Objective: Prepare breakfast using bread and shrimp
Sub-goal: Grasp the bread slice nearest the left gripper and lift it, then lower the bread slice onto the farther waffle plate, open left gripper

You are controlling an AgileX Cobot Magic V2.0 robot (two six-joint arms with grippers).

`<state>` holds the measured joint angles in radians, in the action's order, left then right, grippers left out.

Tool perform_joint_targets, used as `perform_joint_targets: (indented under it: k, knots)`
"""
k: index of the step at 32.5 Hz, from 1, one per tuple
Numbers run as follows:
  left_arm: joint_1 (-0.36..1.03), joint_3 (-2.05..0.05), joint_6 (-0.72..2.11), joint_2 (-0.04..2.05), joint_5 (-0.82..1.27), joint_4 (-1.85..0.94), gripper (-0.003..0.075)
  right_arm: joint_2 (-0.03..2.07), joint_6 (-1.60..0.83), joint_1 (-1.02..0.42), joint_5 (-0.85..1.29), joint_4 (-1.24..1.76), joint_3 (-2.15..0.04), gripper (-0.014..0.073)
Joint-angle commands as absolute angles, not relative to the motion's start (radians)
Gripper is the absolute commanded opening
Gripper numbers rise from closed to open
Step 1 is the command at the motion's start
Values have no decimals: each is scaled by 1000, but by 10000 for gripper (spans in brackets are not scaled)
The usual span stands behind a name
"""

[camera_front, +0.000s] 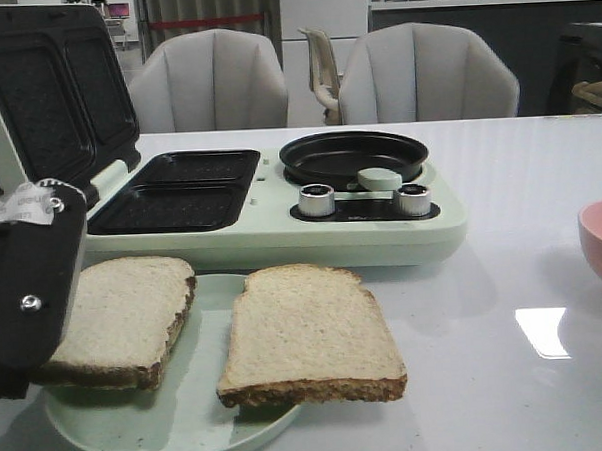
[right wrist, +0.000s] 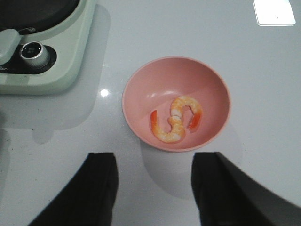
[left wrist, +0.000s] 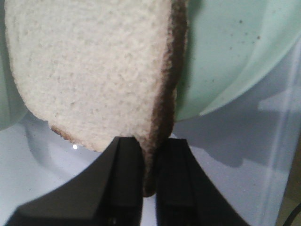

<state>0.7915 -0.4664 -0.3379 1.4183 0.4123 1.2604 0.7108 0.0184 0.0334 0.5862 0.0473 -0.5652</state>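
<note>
I see the worktop (camera_front: pixel 520 216) with breakfast maker (camera_front: pixel 280 201), green plate (camera_front: pixel 205 429) carrying two bread slices (camera_front: pixel 311 335). My left tool (left wrist: pixel 149 165) clamps one slice's crust; right tool (right wrist: pixel 153 188) spread open above pink bowl (right wrist: pixel 141 82) holding shrimp (right wrist: pixel 176 118).

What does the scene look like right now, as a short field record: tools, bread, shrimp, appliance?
left tool: shut on the crust edge of the left bread slice
right tool: open, above the table near the pink bowl
second bread slice: flat on the pale green plate, overhanging its rim
shrimp: two curled pieces in the pink bowl
sandwich maker: lid raised, both plates bare
frying pan: nothing in it
</note>
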Motion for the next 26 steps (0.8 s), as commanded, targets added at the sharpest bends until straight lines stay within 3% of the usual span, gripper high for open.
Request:
perform_joint_targets:
  k: [1, 17, 26]
  knots:
    - [815, -492, -354, 1361, 445, 1237, 101, 712, 16, 40, 525, 40, -594, 474]
    - [1022, -522, -350, 1027, 700, 1297, 101, 712, 16, 40, 525, 40, -594, 474]
    - [954, -653, -350, 1044, 717, 1547, 101, 712, 16, 40, 525, 40, -594, 474]
